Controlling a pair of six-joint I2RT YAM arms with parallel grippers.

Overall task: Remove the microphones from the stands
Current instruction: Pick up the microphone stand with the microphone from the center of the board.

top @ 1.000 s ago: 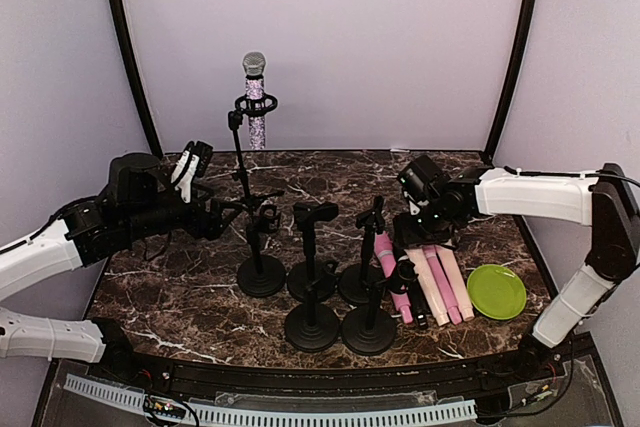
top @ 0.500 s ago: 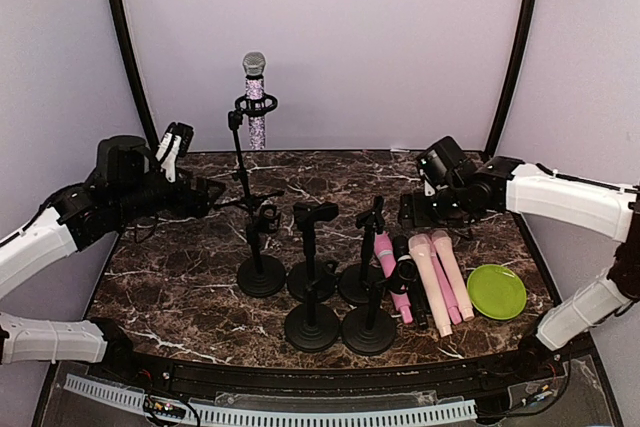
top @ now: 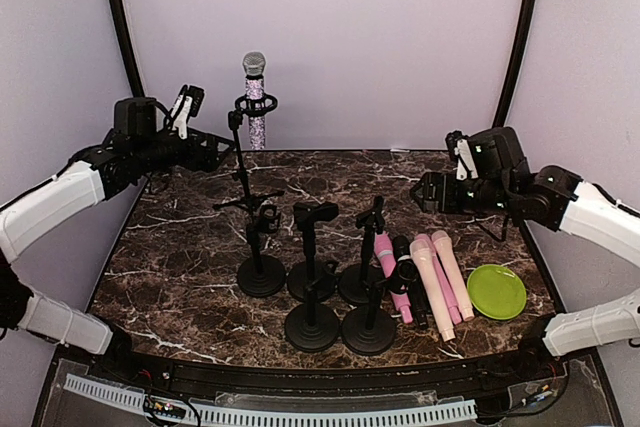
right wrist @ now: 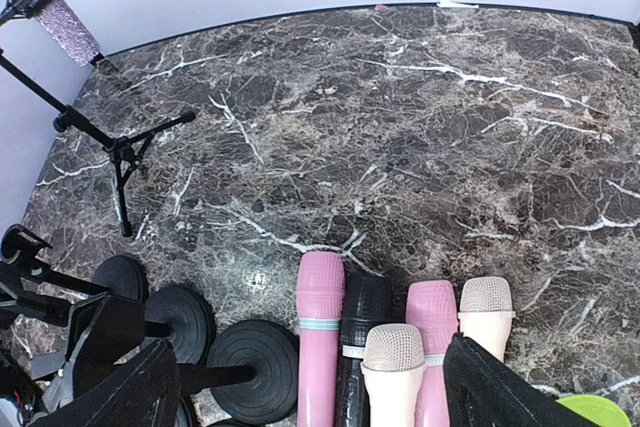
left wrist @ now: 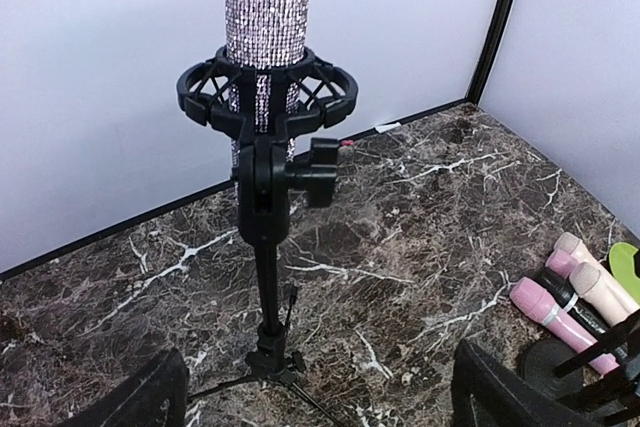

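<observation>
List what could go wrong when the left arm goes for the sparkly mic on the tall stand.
1. The rhinestone microphone sits inside a ring mount atop a thin tripod stand. A sideways pull from the open left claw may tip the stand.
2. If it tips toward the arms, it could hit the desk stands crowded just in front of it.

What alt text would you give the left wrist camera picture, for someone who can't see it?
A rhinestone-covered microphone stands upright in the ring clip of a black tripod stand on a dark marble table. The left gripper is open and holds nothing, its dark fingertips in the bottom corners. Pink and cream microphones lie at lower right.
</observation>
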